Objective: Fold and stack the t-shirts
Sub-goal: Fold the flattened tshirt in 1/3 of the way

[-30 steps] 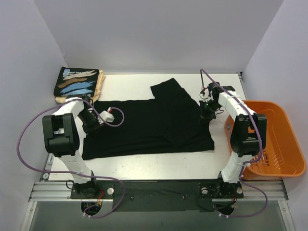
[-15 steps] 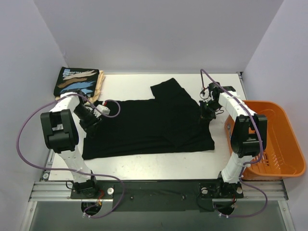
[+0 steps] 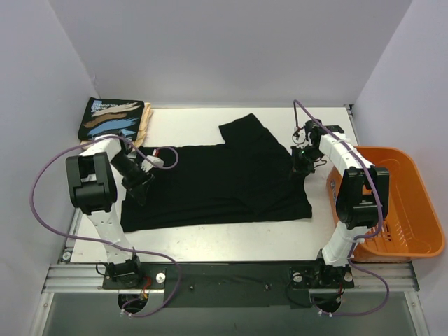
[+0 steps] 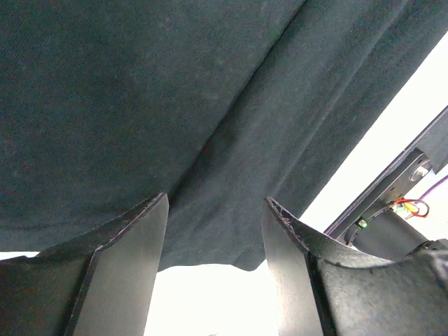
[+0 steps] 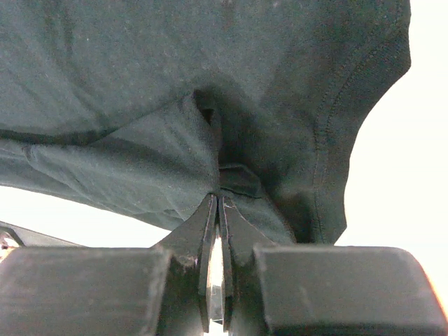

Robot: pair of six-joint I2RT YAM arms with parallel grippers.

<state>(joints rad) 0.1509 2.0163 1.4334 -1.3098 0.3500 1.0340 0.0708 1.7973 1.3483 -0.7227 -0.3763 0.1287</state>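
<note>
— Your left gripper (image 3: 139, 194) stands wide with nothing between its fingers. It hangs over the left end of the black shirt (image 3: 224, 183), which lies spread across the middle of the table (image 3: 210, 241). Your right gripper (image 3: 301, 166) is at the shirt's right edge, near the orange basket (image 3: 413, 210).

— And the other shirts?

— From above you can see the printed shirt (image 3: 112, 119) folded in the far left corner. It sits on a cream shirt (image 3: 145, 124), well apart from both grippers. A flap of the black shirt reaches toward the far side. That view won't tell you whether the right gripper holds anything, because it is dark against dark cloth.

— What does the left wrist give me?

— Your two fingers (image 4: 126, 266) are apart, with black cloth filling the view beyond them. The shirt's edge crosses between them near the tips, and a long crease runs away from you. Bare table shows white below that edge and to the right. I can't tell whether the tips touch the cloth.

— And the right wrist?

— There your fingers (image 5: 192, 234) are pressed together on a small fold of the black shirt, just beside a stitched hem. The rest of the shirt runs out of frame at the top and left. Neither wrist view takes in the folded pile or the basket.
</note>
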